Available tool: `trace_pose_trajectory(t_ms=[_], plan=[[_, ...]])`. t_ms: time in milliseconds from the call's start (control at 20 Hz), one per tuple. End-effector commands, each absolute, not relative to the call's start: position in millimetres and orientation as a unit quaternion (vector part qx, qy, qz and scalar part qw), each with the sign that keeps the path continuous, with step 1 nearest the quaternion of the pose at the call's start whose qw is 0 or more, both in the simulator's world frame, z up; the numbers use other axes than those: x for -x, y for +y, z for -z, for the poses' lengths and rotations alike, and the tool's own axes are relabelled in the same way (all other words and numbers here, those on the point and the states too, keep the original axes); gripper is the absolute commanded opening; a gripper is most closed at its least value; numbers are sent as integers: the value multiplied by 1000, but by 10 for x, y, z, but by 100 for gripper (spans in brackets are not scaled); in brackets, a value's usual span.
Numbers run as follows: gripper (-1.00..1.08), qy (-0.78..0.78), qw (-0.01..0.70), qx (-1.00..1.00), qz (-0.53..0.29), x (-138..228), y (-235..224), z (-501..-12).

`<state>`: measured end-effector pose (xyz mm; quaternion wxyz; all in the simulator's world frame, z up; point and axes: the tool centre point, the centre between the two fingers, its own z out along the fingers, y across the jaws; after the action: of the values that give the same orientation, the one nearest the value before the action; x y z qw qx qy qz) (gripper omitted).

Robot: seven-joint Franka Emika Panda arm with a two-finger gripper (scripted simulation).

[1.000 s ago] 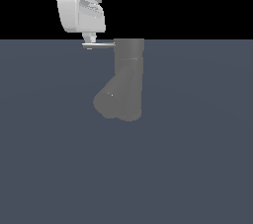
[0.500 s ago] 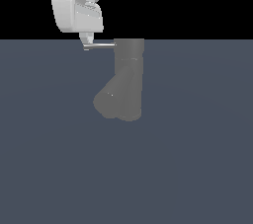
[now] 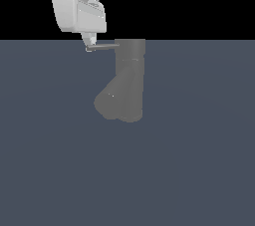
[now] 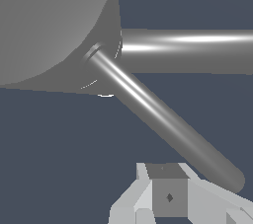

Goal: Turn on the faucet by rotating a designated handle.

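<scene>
Although the gripper [image 3: 90,46] sits at the free end of the handle [image 3: 105,47], apparently touching it, rotation looks barely begun. The faucet [image 3: 129,80] stands mid-worktop [image 3: 199,160]. Whether the jaws are open cannot be told.

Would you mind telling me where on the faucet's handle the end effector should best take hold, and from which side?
Probably near the free tip of the handle, farthest from the faucet cap. The rod is thin, straight and horizontal, so coming from above with fingers either side suits it, and the tip gives most leverage. The end effector is already at that end.
</scene>
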<state>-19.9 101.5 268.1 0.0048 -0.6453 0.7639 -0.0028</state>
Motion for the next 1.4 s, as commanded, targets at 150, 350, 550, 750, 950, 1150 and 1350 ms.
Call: trace_pose_trajectory(t_ms=[150,350,550,750,950,1150,1350], plan=[[-100,768,1,640,2,359,830,-2680],[-100,768,1,640,1,463,758,-2681],[-100,768,1,640,1,568,685,-2683],[-100,768,0,640,0,671,612,-2681],[-100,768,0,640,0,749,556,-2682],[-100,764,1,645,2,742,461,-2680],[-100,765,1,644,1,781,206,-2680]])
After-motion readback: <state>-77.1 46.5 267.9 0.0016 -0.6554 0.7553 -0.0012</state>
